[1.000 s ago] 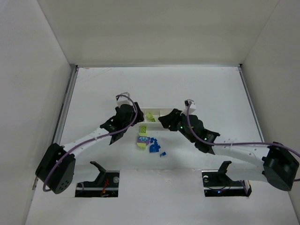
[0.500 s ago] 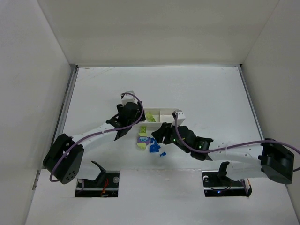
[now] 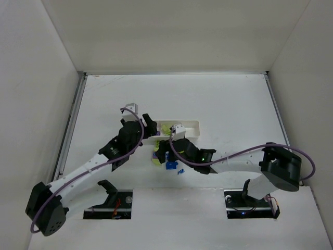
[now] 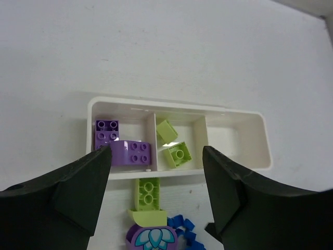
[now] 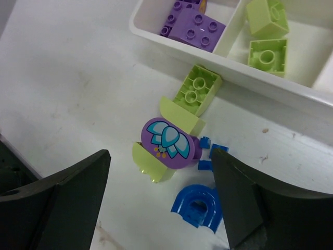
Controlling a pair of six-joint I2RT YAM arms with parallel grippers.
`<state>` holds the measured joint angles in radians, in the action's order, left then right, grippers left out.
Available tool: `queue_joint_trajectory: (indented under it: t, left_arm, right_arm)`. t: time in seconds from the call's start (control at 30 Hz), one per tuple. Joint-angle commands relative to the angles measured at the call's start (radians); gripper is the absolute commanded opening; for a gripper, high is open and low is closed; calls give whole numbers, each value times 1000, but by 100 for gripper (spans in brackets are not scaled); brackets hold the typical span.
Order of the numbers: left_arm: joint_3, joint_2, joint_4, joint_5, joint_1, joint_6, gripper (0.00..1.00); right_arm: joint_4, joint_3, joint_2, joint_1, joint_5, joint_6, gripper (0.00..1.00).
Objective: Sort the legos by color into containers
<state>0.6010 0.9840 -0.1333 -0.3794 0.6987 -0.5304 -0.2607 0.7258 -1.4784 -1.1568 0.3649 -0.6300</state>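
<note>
Right gripper (image 5: pixel 160 156) poised over the loose legos (image 5: pixel 167 141)

Fingers spread wide and empty, it hung directly above the pile. A lime brick (image 5: pixel 197 89) lay slantwise, one end against the near wall of the tray (image 5: pixel 260 86), so an approach looked easiest from the near side. The left gripper (image 4: pixel 156 151), also wide, hovered over the tray, farther off.

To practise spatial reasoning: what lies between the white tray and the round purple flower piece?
Two lime pieces: a two-stud brick by the tray wall, then a sloped one beside the flower piece. Right wrist view.
</note>
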Motion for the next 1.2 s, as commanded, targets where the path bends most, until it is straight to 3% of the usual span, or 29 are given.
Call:
queue_joint_trajectory:
  t: [0.0, 0.37, 0.8, 1.0, 1.17]
  left_arm:
    - [-73, -115, 63, -1, 6, -74, 67]
    - [-216, -381, 277, 7, -9, -177, 65]
    - [-257, -450, 357, 10, -3, -260, 66]
    - [-267, -478, 391, 14, -14, -281, 66]
    - [-279, -489, 388, 25, -9, -304, 68]
  right_arm:
    - [43, 109, -72, -16, 2, 67, 86]
    - [193, 231, -230, -22, 103, 39, 88]
    - [199, 291, -329, -48, 32, 29, 87]
    - [202, 296, -342, -48, 45, 27, 76]
    - [206, 277, -306, -48, 74, 18, 61]
